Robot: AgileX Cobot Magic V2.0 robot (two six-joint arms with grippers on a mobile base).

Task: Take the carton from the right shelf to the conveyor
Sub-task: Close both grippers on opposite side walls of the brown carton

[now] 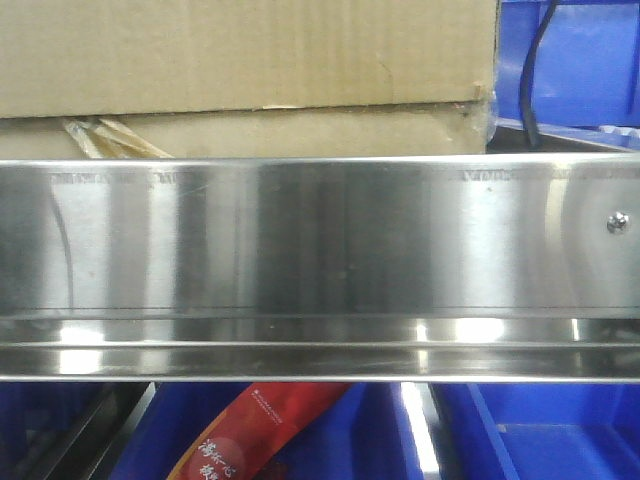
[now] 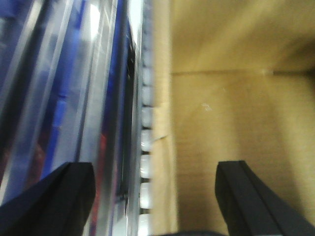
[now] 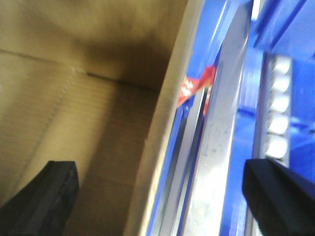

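The brown carton [image 1: 250,60] sits on the steel shelf, just behind its mirror-like front rail [image 1: 320,240]; a strip of amber tape [image 1: 105,138] hangs at its lower left. In the left wrist view the carton [image 2: 236,113] fills the right side, and my left gripper [image 2: 153,172] is open wide, its fingers straddling the carton's edge and the shelf rail [image 2: 103,98]. In the right wrist view the carton [image 3: 78,108] fills the left side, and my right gripper [image 3: 158,167] is open wide across the carton's edge and the rail [image 3: 221,128]. The conveyor is out of view.
Blue bins stand right of the carton [image 1: 570,60] and under the rail [image 1: 540,430]. A red packet [image 1: 255,430] lies in a lower bin. A black cable [image 1: 535,70] hangs at the upper right. White rollers [image 2: 147,123] run beside the carton. The rail's right end carries a screw [image 1: 618,222].
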